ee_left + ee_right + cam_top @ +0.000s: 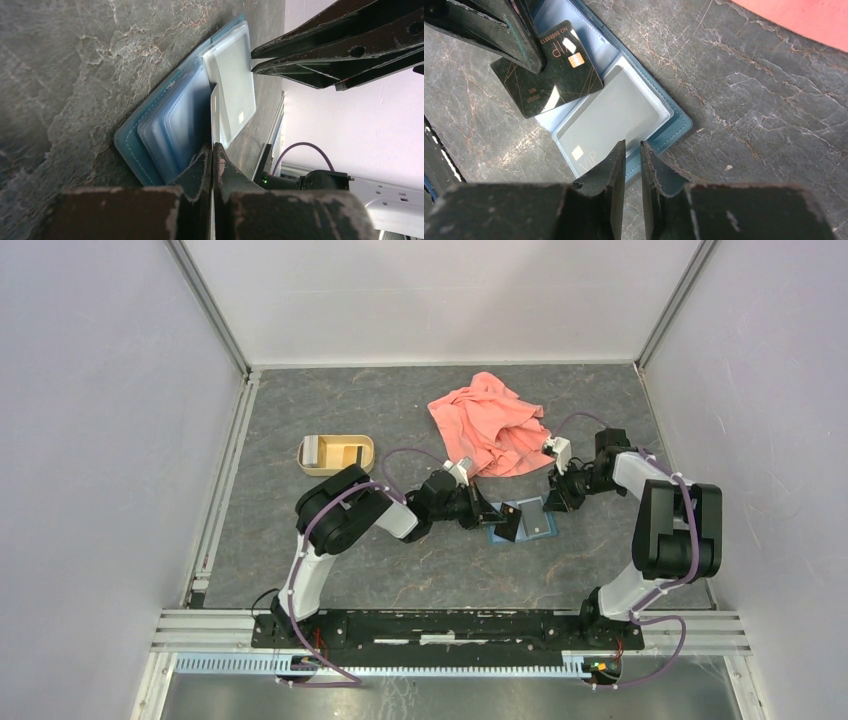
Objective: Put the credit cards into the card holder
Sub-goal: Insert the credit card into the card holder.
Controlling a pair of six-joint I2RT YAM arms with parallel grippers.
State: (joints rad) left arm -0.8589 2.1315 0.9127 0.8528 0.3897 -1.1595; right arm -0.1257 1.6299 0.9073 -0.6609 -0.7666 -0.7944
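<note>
Farthest left, a tan tray (pixel 337 470) sits on the grey table (pixel 400 405), well apart from everything else. Next comes the left gripper (pixel 213 149), reaching in over the middle of the table; its jaws are pressed together and pinch a dark card (pixel 549 75) by one end. That card bears gold lines and the letters VIP. It lies slanted across the left part of the open wallet (pixel 537 522), one corner jutting past the wallet's edge over the bare table, so it is not tucked into any sleeve.

The teal wallet lies flat and spread open, its light blue inside facing up. A greyish-white card (pixel 609 120) sits inside its right-hand clear sleeve. Behind the wallet, a salmon-pink cloth (pixel 490 425) is crumpled on the table.

To the right, the right gripper (pixel 633 147) hangs over the wallet's right edge beside the grey card. Its jaws stand only a narrow slit apart, with nothing seen between them.
</note>
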